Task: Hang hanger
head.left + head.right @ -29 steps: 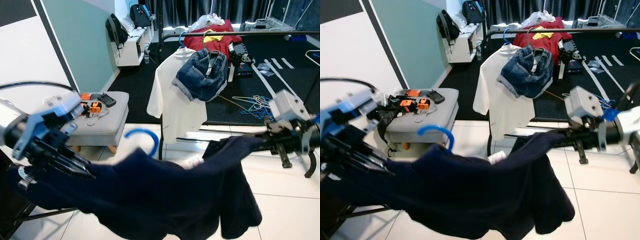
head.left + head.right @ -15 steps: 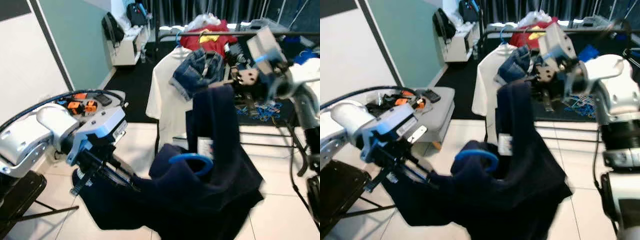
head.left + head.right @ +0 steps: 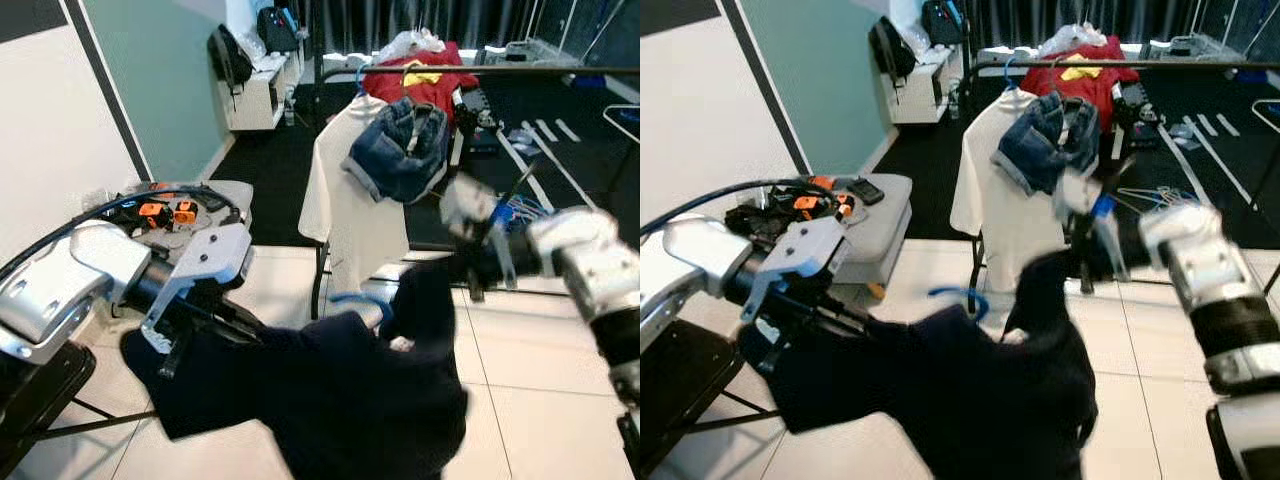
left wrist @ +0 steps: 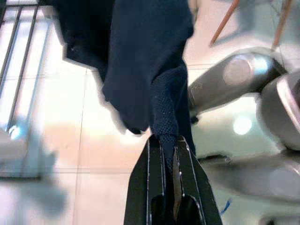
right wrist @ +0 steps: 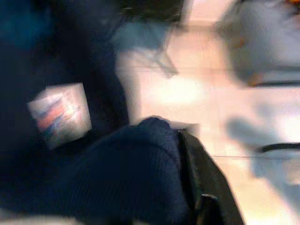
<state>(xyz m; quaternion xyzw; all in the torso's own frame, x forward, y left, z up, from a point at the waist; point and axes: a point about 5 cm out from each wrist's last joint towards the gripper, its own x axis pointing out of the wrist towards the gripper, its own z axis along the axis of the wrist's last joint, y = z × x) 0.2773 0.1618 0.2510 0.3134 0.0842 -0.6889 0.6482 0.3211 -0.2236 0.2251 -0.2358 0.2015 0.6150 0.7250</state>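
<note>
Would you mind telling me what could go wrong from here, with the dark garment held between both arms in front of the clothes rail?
1. The blue hanger lies loosely in the dark garment; it might slide out before reaching the rail.
2. The left gripper pinches just a narrow fold of cloth, which may slip free.
3. The garment sags toward the floor and could drag or snag.

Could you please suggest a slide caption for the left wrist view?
Left hand pinching a fold of the dark blue garment above the tiled floor.
</note>
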